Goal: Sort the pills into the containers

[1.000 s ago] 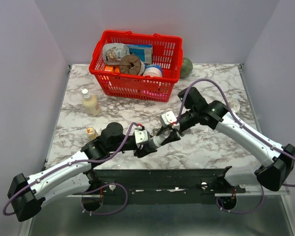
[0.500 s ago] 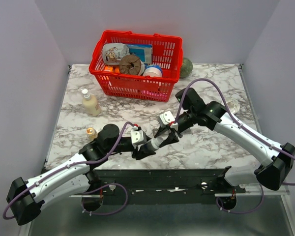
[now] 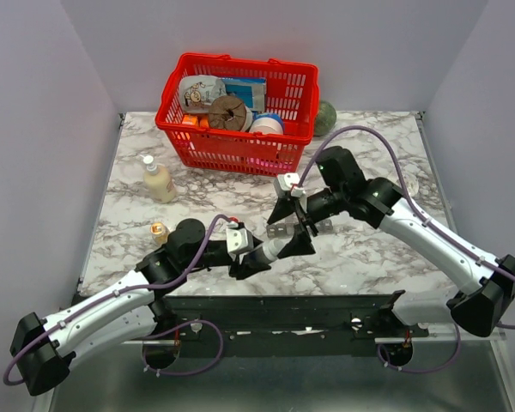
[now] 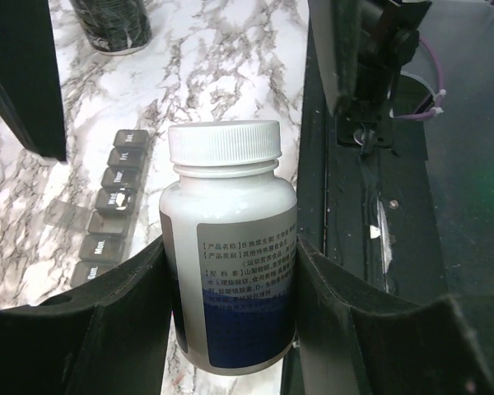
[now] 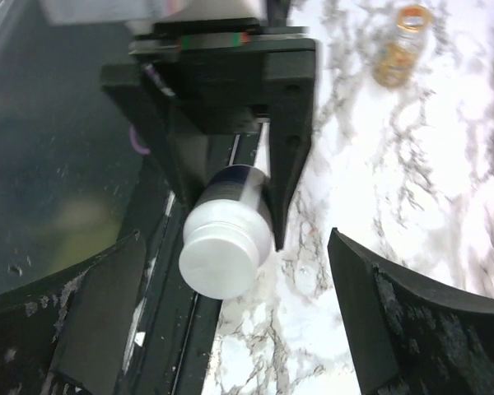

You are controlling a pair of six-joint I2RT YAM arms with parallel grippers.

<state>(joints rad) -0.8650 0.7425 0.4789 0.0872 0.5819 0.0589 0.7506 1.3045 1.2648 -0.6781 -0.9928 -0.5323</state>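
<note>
My left gripper point(image 4: 230, 247) is shut on a white pill bottle point(image 4: 229, 271) with a blue-banded label; its white screw cap point(image 4: 224, 142) is on. From above, the bottle point(image 3: 273, 250) lies near the table's front edge in the left gripper point(image 3: 267, 257). My right gripper point(image 3: 293, 218) hangs just behind it, open and holding nothing. In the right wrist view the cap point(image 5: 221, 265) faces the right gripper point(image 5: 235, 239) from a short distance. The containers point(image 3: 302, 227) are a dark grey strip of lidded compartments point(image 4: 111, 210) on the marble beside the bottle. No pills show.
A red basket point(image 3: 236, 142) full of goods stands at the back. A cream bottle point(image 3: 157, 179) and a small amber bottle point(image 3: 160, 232) stand on the left, and a green ball point(image 3: 325, 118) sits to the right of the basket. A dark can point(image 4: 111, 25) stands beyond the strip.
The right gripper, partly open at the bottle's cap a second ago, has opened wide and drawn back from it. The left gripper still holds the bottle.
</note>
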